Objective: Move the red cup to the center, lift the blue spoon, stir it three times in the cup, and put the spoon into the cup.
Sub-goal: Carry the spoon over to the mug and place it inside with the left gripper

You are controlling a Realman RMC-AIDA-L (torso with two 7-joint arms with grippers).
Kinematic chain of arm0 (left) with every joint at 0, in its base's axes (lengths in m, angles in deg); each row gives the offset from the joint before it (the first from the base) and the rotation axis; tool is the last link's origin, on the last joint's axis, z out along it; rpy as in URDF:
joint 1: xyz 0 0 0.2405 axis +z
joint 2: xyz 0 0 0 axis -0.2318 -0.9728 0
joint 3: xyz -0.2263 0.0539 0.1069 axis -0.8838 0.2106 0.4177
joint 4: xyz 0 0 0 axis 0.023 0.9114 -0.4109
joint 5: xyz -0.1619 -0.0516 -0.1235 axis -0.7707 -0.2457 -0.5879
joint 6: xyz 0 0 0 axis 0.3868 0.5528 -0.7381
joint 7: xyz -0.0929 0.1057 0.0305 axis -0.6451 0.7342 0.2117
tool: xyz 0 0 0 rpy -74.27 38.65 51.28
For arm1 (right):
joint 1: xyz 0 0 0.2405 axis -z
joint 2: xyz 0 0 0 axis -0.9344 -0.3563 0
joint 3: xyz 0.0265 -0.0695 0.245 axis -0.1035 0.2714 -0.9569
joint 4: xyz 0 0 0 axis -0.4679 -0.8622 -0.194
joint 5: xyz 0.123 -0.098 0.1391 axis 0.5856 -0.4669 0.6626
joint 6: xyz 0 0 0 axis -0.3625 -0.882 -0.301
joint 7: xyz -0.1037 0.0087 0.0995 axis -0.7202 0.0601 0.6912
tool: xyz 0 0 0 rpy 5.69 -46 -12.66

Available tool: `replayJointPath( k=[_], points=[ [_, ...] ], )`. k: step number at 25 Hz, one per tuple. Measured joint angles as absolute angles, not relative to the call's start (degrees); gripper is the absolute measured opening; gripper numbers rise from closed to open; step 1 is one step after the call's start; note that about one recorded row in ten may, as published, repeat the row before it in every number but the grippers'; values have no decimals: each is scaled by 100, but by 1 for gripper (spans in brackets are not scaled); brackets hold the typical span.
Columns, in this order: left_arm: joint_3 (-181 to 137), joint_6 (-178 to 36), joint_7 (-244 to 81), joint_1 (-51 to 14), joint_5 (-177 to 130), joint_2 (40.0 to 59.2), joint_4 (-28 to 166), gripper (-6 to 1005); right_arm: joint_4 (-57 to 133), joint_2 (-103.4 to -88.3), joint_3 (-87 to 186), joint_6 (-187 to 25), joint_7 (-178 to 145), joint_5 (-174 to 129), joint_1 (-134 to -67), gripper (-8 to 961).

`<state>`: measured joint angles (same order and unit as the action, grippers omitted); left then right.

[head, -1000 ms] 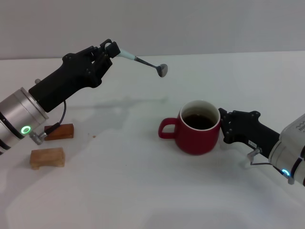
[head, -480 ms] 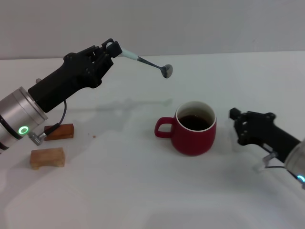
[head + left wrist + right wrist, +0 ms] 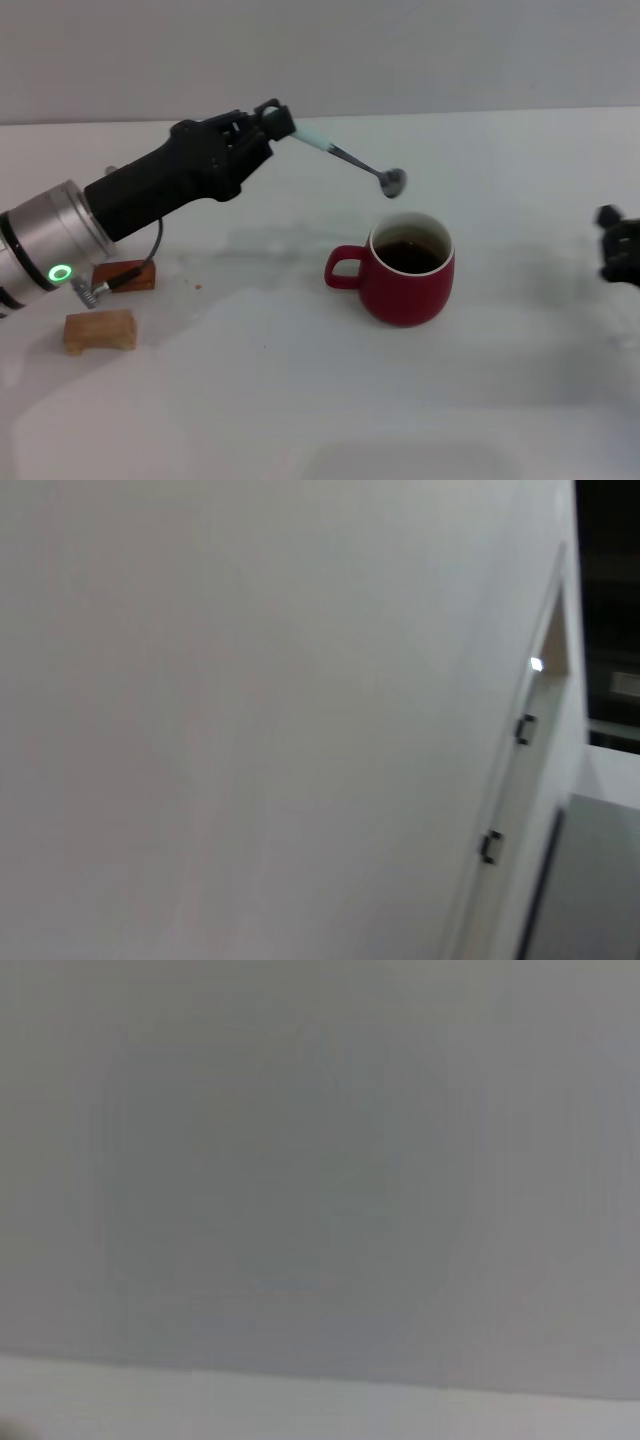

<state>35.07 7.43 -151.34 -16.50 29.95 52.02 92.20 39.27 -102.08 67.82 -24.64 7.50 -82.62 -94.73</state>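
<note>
My left gripper [image 3: 272, 120] is clamped on the pale handle of the blue spoon [image 3: 345, 155], holding it in the air with the bowl tilted down, just above and behind the rim of the red cup [image 3: 405, 270]. The cup stands mid-table [image 3: 300, 400], handle toward my left (dark liquid inside). My right gripper [image 3: 618, 250] sits at the table's right edge; I cannot tell how its fingers stand.

A white table [image 3: 300, 400] meets a plain grey wall [image 3: 400, 50]. The left wrist view shows what may be a white door [image 3: 520, 780] with dark hinges.
</note>
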Motion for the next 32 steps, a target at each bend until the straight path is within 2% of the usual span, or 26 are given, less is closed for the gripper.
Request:
replayJointPath(
  k=[8, 21, 32],
  points=[
    [3658, 710, -15783, -1758, 3554, 5191, 9650, 140, 3970, -10188, 5760, -1769, 1053, -8259, -9188, 0],
    [3669, -81, -16094, -2225, 4277, 5244, 9670, 140, 3685, -10202, 6022, -1278, 1158, -8322, -9281, 0],
    [3703, -311, -16421, -2367, 4681, 5239, 9698, 141, 3720, -10199, 5690, -1074, 1249, -8263, -9076, 0]
  ],
)
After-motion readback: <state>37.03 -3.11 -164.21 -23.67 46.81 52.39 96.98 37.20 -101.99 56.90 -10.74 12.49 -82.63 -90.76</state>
